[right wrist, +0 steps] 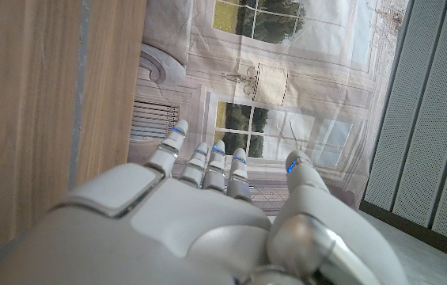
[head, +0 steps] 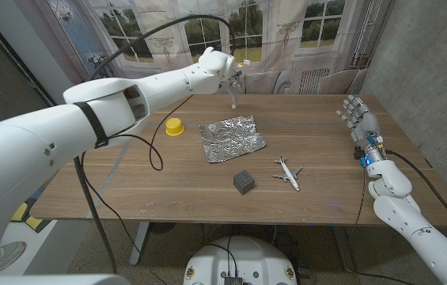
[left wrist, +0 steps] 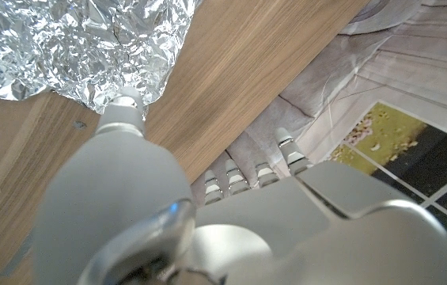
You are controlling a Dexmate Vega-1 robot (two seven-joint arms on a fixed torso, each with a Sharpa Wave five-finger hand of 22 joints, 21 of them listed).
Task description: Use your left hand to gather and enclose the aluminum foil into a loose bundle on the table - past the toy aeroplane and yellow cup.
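Left arm (head: pixel 89 119): glossy white shell, black band at a joint, black cable looping alongside | Left hand (head: pixel 221 65): white, grey-tipped fingers (left wrist: pixel 227 178) | Right arm (head: pixel 413 226): white rounded segments, blue and orange fittings at wrist, black cable | Right hand (head: pixel 359 117): pale grey, blue marks on fingertips (right wrist: pixel 177 131)

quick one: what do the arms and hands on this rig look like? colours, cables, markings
Both arms have glossy white rounded shells. The left arm has a black band at a joint and a black cable looping off it. The left hand is white. The right hand is light grey with small blue marks on its fingers; blue and orange wiring shows at its wrist, and a black cable runs along the right arm.
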